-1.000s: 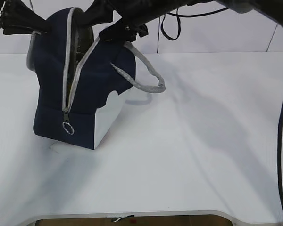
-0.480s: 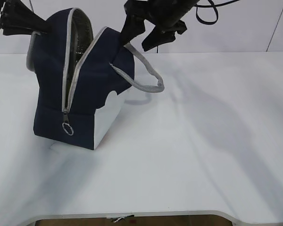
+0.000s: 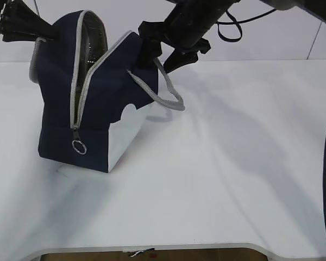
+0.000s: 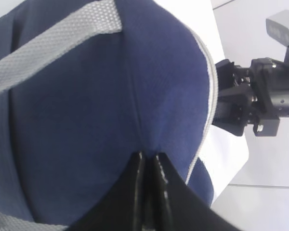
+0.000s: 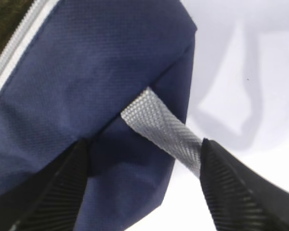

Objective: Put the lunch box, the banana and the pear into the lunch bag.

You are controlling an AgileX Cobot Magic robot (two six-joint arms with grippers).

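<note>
Standing upright on the left part of the white counter [image 3: 217,179]: the navy lunch bag [image 3: 92,114], zipper [image 3: 79,81] undone along its top edge, mouth gaping and showing a dark lining. Hanging at the lower end of the zipper, a metal ring pull [image 3: 79,147]. Facing the camera on the bag's right side, a white panel [image 3: 125,136]. Drooping off the bag's right side, a grey handle [image 3: 165,89] looping down to about the middle of the bag's height.

Reaching in from the upper left, the left gripper [image 4: 149,168], fingers [image 4: 135,178] pressing together on a pinch of the bag's blue fabric. Showing at the top of the left wrist view, a second grey strap [image 4: 58,36] crossing the bag.

Hovering at the bag's upper right edge, the right gripper [image 5: 144,159], fingers [image 5: 62,187] standing wide apart on either side of the grey handle and the blue fabric, not clamping either. No seeing the lunch box, banana or pear in any view.
</note>
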